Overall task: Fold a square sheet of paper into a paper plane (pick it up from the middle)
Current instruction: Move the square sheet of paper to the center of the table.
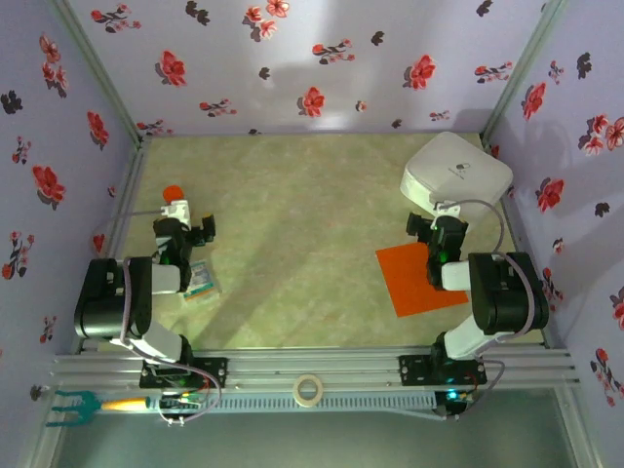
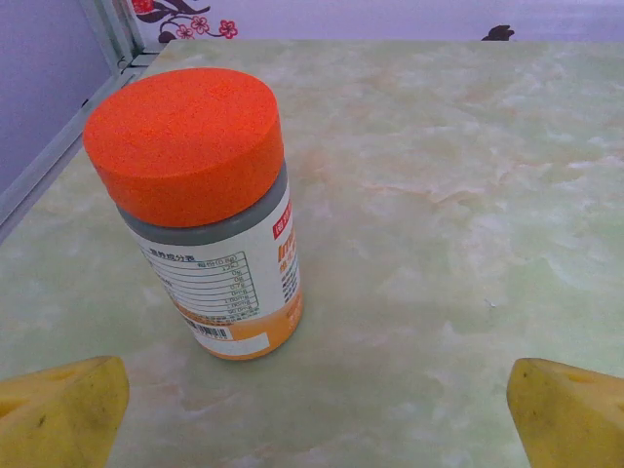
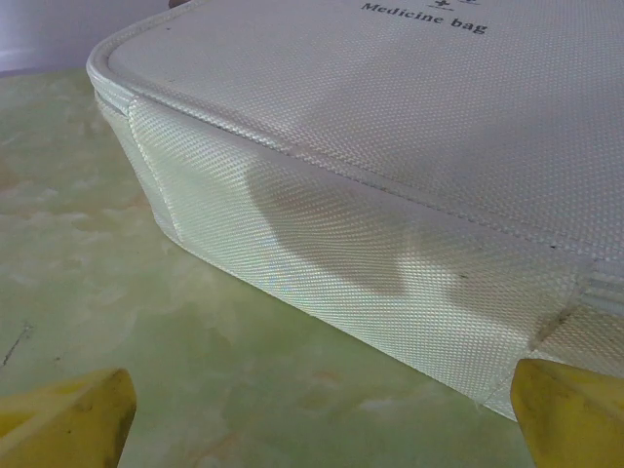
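**A:** Where is the square sheet of paper point(image 1: 414, 281)?

**B:** It lies flat on the counter point(image 1: 312, 244) near the right edge, toward the near right corner. My right arm covers its right side, and its left corner points toward the middle.

**A:** And your tools?

**B:** My right tool point(image 1: 436, 232) point(image 3: 317, 419) is spread and holds nothing. It sits between the sheet's far edge and the white case point(image 1: 456, 174) point(image 3: 390, 146) in the far right corner, facing the case's side wall. My left tool point(image 1: 180, 232) point(image 2: 312, 419) is spread too and holds nothing. It faces the orange-capped bottle point(image 1: 175, 200) point(image 2: 200, 205), which stands upright near the left edge, apart from my fingertips.

**A:** Room to move?

**B:** Open counter stretches from the sheet's left corner across to the small packet point(image 1: 202, 280) beside my left arm. On the right, the case is close ahead.
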Tool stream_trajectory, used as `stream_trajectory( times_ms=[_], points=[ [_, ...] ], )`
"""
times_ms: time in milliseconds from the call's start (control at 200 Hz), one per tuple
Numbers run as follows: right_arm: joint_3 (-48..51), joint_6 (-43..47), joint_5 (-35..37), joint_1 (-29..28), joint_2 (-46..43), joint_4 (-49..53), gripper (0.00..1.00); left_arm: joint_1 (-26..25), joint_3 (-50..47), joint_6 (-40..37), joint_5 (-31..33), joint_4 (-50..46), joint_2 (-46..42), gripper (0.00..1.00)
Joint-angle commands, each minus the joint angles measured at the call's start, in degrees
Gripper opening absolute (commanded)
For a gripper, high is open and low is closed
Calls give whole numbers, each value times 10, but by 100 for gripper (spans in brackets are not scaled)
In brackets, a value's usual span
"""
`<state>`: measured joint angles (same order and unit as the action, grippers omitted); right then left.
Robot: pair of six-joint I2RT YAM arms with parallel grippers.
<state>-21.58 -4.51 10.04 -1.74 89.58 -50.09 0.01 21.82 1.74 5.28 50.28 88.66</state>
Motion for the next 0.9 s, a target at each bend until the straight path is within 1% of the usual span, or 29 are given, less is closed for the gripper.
stream_trajectory(
  times_ms=[0,285,425,895],
  points=[
    [-8,-1,-3,4,-3,-3,99,4,10,-10,-5,-1,-3,100],
    [-10,-3,-3,5,-2,-1,99,5,10,-10,-5,-2,-2,100],
    [-11,-10,-31,18,-1,-1,99,5,11,-11,-5,-2,-2,100],
    [-10,-8,-31,18,-2,0,99,5,10,-10,-5,-1,-2,100]
  ],
)
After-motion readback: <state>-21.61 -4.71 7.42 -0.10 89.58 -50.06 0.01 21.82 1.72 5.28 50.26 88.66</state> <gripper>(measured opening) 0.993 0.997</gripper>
